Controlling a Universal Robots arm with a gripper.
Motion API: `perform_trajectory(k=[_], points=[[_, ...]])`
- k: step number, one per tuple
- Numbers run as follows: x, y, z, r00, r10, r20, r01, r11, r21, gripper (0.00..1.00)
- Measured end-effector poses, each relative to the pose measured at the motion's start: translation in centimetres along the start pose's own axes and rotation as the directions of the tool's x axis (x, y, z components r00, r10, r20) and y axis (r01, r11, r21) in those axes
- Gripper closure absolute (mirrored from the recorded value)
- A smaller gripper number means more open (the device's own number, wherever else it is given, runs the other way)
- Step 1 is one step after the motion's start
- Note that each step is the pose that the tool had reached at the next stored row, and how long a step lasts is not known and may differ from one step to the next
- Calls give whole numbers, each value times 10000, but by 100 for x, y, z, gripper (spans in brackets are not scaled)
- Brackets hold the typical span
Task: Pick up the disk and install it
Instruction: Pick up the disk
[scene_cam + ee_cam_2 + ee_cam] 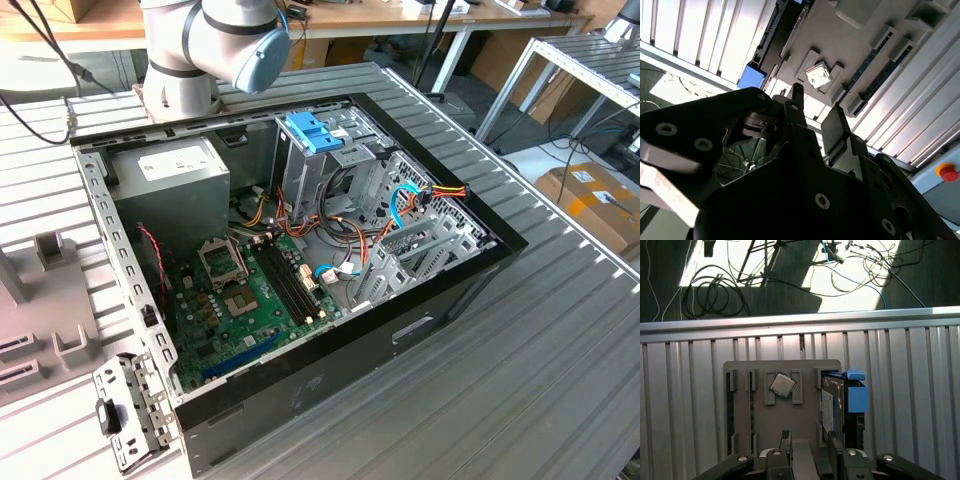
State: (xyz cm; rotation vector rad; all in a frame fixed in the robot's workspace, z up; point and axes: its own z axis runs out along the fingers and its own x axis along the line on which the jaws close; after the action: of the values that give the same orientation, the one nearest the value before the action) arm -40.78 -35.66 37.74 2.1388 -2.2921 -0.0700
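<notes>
The gripper (810,441) hangs with fingers apart — empty — near the disk (836,405), which stands edgewise in a grey holder (782,422).

No legible txt, nos. or signs anywhere. In the first wrist view the disk (832,405) carries a white label w/ print too fine to read. In the exterior view the cardboard box (598,200) has a pale sticker and the motherboard (255,300) has tiny markings; neither is readable.
</notes>
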Motion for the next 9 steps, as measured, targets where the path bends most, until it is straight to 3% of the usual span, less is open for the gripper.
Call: perform_trajectory(k=[9], points=[[-79, 5, 21, 10000, 0, 0, 0, 10000, 1, 58]])
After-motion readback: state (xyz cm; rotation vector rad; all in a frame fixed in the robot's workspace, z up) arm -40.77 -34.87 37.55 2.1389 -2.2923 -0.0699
